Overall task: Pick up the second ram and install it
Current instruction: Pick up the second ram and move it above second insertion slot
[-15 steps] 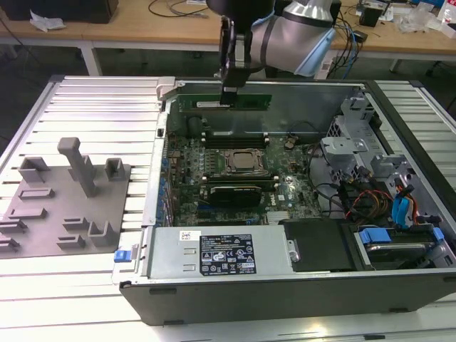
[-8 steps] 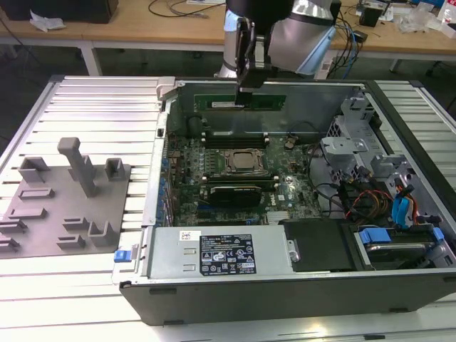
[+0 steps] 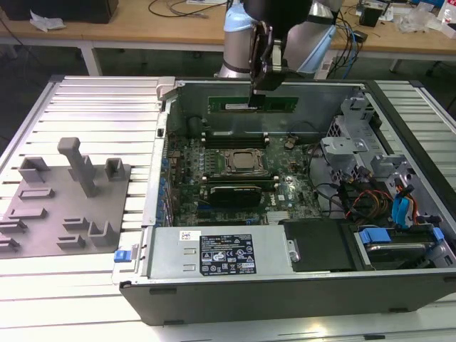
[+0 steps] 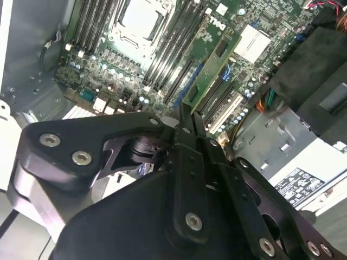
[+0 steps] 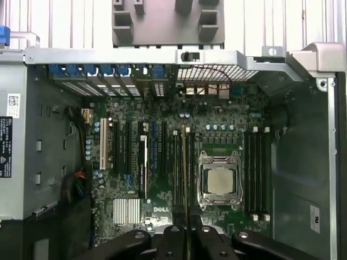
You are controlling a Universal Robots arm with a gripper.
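Exterior view: the second ram (image 3: 278,104) appears as a long, narrow green board with a pale label on its face; it hangs level, long edge down, above the motherboard (image 3: 285,189) of the open computer case (image 3: 285,292) and in front of the case's far wall; the gripper (image 3: 254,88) reaches straight down from the arm and pinches the board near its middle along the top edge, its two slim fingers drawn close together on it; the grey moulded tray (image 3: 43,214) lies well apart, on the slatted table towards the exterior view's left.

Second wrist view: the second ram (image 4: 212,62) runs away from the camera as a thin green strip bearing dark chips; the black fingers (image 4: 184,122) of the gripper (image 4: 187,115) press against both faces of the board; below it lie the CPU socket (image 4: 140,19) and rows of black memory slots (image 4: 173,49).

First wrist view: the second ram (image 5: 185,173) shows edge-on as a fine line, rising from the gripper (image 5: 187,223); the line runs parallel to the memory slots (image 5: 178,162) just beside the CPU socket (image 5: 218,181), between that socket and the expansion slots (image 5: 122,157); the arm's wrist looks straight down over the board; whether the board's lower edge touches a slot cannot be told here.
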